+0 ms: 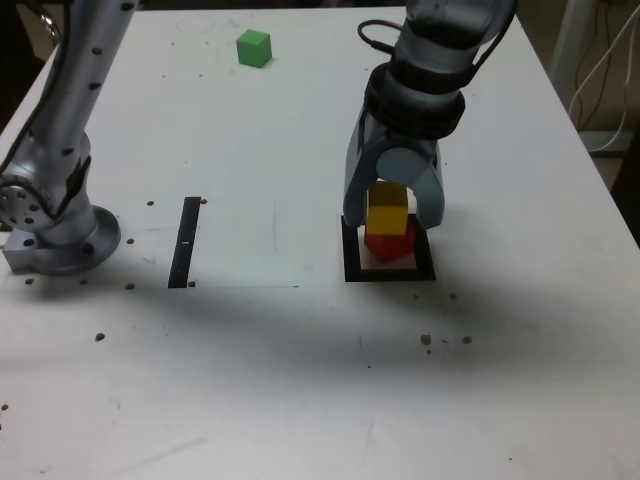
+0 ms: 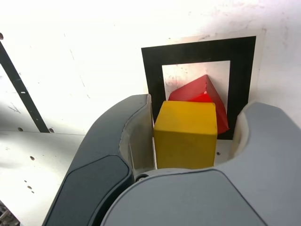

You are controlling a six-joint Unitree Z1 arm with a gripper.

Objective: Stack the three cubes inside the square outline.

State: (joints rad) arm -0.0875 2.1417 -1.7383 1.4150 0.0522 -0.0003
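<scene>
White tabletop lay under your arm, with the green cube far off near the back edge. You had the yellow cube sitting on the red cube, which stood skewed inside the square outline, likely as the stack's base. Your claw straddled the yellow cube, parted partway: one finger touching it, a gap showing on the other side, so no firm hold.

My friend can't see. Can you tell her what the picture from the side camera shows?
The end effector straddles a yellow cube sitting on a red cube inside the black square outline on a white table. A green cube waits far away; a black strip lies at the exterior view's left.
</scene>
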